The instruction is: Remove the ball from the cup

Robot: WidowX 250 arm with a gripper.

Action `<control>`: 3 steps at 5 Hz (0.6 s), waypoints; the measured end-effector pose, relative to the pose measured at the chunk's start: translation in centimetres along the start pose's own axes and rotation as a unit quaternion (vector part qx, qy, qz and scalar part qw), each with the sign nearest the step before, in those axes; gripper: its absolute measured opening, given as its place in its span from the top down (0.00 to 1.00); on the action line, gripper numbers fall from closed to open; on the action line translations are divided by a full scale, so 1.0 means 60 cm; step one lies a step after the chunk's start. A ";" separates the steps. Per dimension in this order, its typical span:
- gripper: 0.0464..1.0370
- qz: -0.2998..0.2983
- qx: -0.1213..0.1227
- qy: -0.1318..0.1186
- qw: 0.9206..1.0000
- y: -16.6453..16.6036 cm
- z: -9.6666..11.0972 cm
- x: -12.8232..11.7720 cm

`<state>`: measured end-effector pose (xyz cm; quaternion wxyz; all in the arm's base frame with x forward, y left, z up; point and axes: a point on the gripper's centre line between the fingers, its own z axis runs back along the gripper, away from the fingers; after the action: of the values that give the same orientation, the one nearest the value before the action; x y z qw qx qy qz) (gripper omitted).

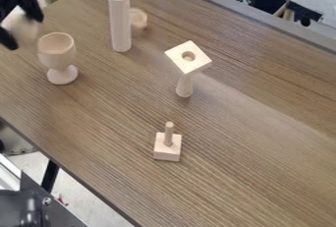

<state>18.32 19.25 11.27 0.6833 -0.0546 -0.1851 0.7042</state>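
- Black gripper [23, 31], up and left of the cup — closed around the pale, blurred ball [21, 26].
- Wooden cup [57, 46], upright on the table [249, 137].
- Tall cylinder [120, 22], right of the cup — a small round piece [138, 18] just behind it.
- Pegged block [167, 151], below right of the cup.
- Square-topped stand [185, 81], well right of the cup.

At upper left, the end effector [21, 30] holds a pale ball [21, 23] near the upright cup [57, 51]; other wooden pieces [120, 22] stand across the worktop [256, 132].
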 end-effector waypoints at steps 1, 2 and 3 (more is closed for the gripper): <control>0.35 -0.029 0.031 -0.006 0.999 -0.008 0.004 -0.004; 0.35 -0.039 0.046 -0.006 0.998 -0.006 0.004 -0.011; 0.35 -0.048 0.037 -0.008 0.998 -0.018 0.015 -0.023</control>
<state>19.13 17.75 12.23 0.7165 -0.0152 -0.1668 0.6772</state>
